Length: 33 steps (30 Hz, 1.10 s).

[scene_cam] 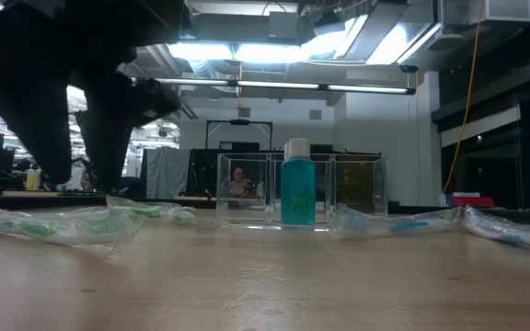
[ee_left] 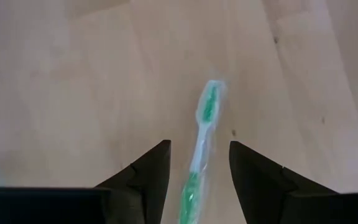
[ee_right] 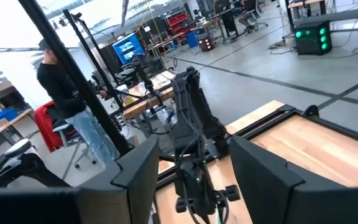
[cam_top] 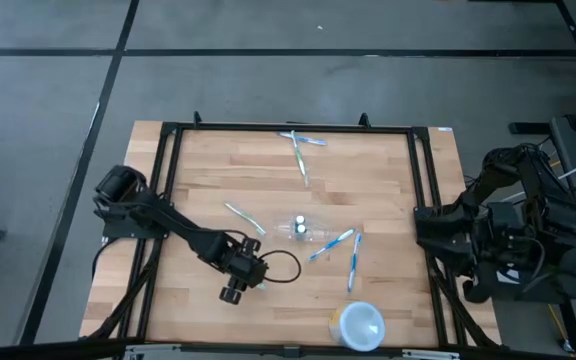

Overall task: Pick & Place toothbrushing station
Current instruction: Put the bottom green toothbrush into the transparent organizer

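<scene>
Left gripper (ee_left: 199, 180) hangs low over the front-left area of the wooden table (cam_top: 208, 160), fingers spread apart, with a wrapped green toothbrush (ee_left: 202, 134) lying on the wood in the gap between them. Neither finger appears to touch the wrapper; nothing is held. In the high view this gripper (cam_top: 236, 287) sits just left of table centre.

Toothbrushing station (scene_cam: 300, 193), a clear plastic holder, stands upright near the table centre with a teal bottle (scene_cam: 297, 191) in its middle compartment. Its side compartments look empty.

Progress, as judged from the layout: early. Several wrapped toothbrushes lie loose on the table, including blue ones (cam_top: 330, 243) just right of the station and a pair (cam_top: 301, 150) near the far edge. A white cup (cam_top: 359, 325) sits at the front edge. No brush is in the station.

Right gripper (ee_right: 191, 180) waits off the right side of the table, fingers apart, holding nothing.
</scene>
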Each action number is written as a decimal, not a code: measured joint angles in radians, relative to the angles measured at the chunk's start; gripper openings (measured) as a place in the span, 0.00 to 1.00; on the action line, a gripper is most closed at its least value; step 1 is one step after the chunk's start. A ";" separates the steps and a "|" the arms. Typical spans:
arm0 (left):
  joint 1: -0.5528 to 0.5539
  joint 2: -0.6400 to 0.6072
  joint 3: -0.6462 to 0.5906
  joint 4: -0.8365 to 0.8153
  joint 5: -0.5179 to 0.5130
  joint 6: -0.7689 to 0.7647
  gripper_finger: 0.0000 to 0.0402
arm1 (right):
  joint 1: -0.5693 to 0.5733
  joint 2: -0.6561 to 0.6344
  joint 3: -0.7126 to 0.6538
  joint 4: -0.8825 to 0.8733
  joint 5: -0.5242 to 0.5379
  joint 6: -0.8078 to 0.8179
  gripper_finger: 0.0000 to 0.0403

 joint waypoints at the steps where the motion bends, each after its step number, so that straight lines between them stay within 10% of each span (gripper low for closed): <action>1: 0.000 0.009 0.000 0.007 0.001 0.000 0.40 | 0.000 0.000 0.000 0.005 -0.007 -0.001 0.50; 12: -0.005 0.077 0.000 0.031 0.006 -0.019 0.39 | 0.000 0.002 0.000 0.026 -0.017 -0.005 0.50; 23: 0.007 0.093 -0.002 0.032 0.026 -0.022 0.04 | 0.000 0.002 0.000 0.054 -0.009 -0.042 0.50; 33: 0.040 0.082 -0.002 0.034 0.043 -0.021 0.01 | 0.000 0.003 0.000 0.057 0.009 -0.042 0.50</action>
